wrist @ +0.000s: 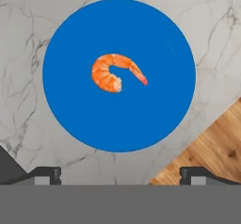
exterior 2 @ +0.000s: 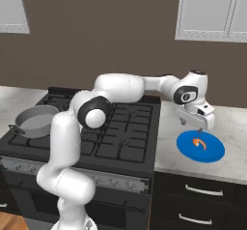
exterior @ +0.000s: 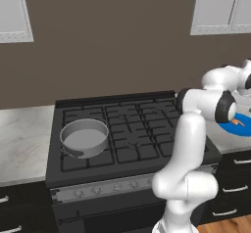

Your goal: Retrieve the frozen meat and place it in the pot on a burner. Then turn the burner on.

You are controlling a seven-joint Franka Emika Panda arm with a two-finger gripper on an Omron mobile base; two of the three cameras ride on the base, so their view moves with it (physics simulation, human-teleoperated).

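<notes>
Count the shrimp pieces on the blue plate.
1. The frozen meat lies near the middle of the blue plate, on the marble counter right of the range, below the open gripper. None looks hidden.

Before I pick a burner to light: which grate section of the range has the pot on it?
The front-left section, as seen from the base. The grey pot sits there with its dark handle toward the front; the other sections of the range are bare.
</notes>
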